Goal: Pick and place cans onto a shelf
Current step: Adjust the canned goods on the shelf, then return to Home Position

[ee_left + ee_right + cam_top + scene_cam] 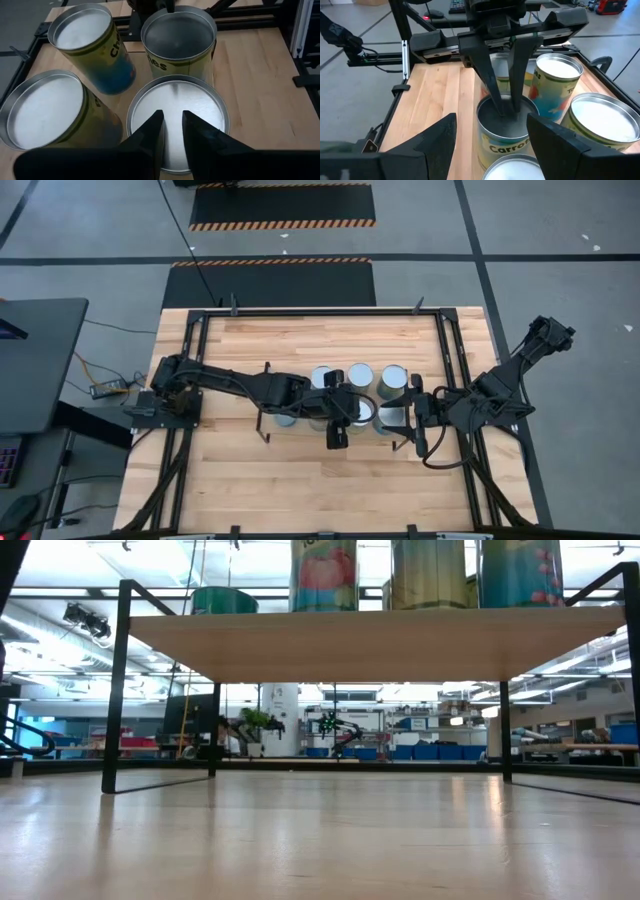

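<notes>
Left fingers [172, 135]: nearly pressed together over shiny round metal can [177, 117], perhaps touching.
Right fingers [490, 140]: spread, empty.
Risk: tipping crowded neighbours.

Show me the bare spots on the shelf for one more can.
On the shelf, the stretch near its left end frame, under the left arm, isn't bare. The right half is crowded: cans stand in close rows, with the left claw above one and the right claw alongside.
</notes>
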